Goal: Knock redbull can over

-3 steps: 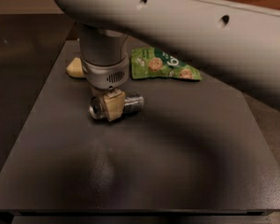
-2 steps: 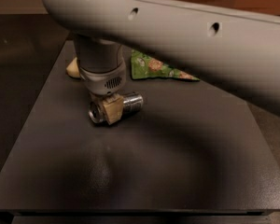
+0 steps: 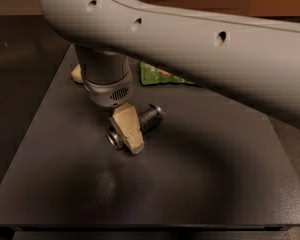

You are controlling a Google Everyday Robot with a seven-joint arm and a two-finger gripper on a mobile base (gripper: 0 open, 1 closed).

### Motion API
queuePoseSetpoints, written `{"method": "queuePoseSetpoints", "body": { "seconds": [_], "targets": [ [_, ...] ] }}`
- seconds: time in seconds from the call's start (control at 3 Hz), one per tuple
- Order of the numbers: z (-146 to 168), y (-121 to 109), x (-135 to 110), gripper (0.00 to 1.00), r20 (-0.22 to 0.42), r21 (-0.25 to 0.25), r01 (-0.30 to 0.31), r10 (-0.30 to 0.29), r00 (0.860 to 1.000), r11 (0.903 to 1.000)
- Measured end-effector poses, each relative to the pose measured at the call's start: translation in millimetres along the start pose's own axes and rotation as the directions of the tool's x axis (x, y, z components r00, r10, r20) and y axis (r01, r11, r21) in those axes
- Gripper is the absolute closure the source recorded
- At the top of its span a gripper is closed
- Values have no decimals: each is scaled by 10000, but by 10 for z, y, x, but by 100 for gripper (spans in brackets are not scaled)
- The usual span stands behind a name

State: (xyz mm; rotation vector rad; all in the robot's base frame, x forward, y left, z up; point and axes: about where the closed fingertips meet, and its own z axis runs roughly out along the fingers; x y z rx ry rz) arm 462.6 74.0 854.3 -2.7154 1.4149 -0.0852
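Left of centre on the tabletop (image 3: 200, 189), nearer the far edge than the near one: the redbull can (image 3: 149, 117), one item, lying on its side. Its long axis runs aslant, one round end toward the far right corner, the other toward the near left corner.

Directly over the can's middle: gripper (image 3: 127, 130), tan tip pointing down, touching or very nearly touching the can. Whether it is open or closed, or has any hold on the can, cannot be told.

Across the top of the view: arm (image 3: 200, 49), grey, spanning from left of centre to the right edge.

By the far left corner: pale sponge (image 3: 76, 74), partly hidden behind the wrist. Along the far edge: green snack bag (image 3: 157, 75), partly hidden under the arm.

Change from a second ago: the can was already down. It now lies slightly nearer the near edge and more steeply aslant, and the gripper has moved with it.

Judgement: the knock-over looks complete, with only withdrawal of the arm left.
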Motion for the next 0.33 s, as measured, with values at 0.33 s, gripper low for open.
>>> {"method": "queuePoseSetpoints", "body": {
  "seconds": [0.33],
  "targets": [
    [0,0,0,0,0,1,0,0,10000,10000]
  ]
}}
